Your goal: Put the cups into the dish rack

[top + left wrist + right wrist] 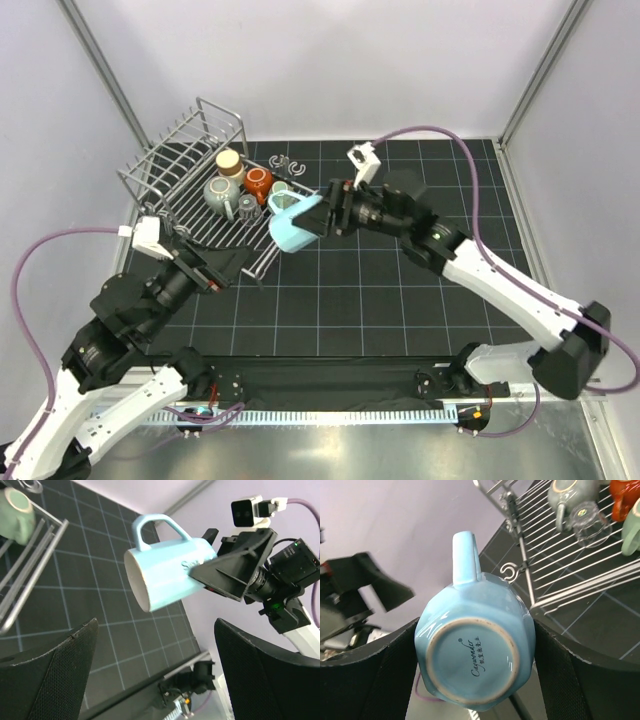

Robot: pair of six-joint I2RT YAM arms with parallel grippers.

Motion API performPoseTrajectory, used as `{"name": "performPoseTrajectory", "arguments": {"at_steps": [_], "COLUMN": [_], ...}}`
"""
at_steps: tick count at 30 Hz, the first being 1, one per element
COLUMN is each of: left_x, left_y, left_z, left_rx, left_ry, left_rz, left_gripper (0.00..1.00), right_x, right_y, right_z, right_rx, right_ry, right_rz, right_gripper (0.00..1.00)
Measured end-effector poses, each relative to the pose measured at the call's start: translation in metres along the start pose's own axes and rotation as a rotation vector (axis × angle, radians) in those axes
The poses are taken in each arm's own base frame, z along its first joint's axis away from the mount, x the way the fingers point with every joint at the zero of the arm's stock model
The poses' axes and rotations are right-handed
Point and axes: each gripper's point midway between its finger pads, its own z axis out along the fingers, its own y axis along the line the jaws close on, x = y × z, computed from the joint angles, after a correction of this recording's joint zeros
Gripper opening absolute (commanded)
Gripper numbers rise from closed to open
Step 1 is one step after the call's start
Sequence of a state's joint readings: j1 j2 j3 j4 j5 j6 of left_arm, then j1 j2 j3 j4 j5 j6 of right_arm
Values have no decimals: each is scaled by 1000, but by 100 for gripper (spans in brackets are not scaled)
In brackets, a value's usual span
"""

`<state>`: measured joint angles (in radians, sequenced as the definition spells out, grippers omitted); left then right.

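My right gripper (314, 221) is shut on a light blue mug (294, 226) and holds it tilted in the air beside the near right corner of the dish rack (175, 165). In the right wrist view the mug's base (475, 655) sits between the pads (370, 685). On the rack lie a grey mug (221, 194), a beige cup (230, 160), an orange-red cup (258, 181), a mint green cup (281, 189) and a clear glass (247, 207). My left gripper (235, 265) is open and empty just in front of the rack, facing the blue mug (165, 572).
Small grey C-shaped clips (283, 162) lie on the black gridded mat (380, 290) behind the rack's right end. The rack's taller basket section (222, 125) stands at the back. Purple cables loop off both arms.
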<state>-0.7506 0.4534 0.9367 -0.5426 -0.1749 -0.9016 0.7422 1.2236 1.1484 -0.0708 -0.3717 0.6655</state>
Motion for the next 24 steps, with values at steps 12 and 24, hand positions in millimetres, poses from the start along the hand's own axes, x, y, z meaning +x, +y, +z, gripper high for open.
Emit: {"name": "performPoseTrajectory", "arguments": {"at_steps": [12, 24], "left_x": [-16, -51], "left_y": [25, 20], "left_z": [-22, -76], "left_rx": [-96, -19], "left_ry": [-73, -244], "left_rz": [105, 117], "left_gripper": [100, 100], "right_x": [15, 60], "right_y": [-34, -91], "right_z": [123, 189], "right_rx": [214, 362], "right_ry": [145, 311], "right_rz": [-190, -355], "right_gripper": [4, 4]}}
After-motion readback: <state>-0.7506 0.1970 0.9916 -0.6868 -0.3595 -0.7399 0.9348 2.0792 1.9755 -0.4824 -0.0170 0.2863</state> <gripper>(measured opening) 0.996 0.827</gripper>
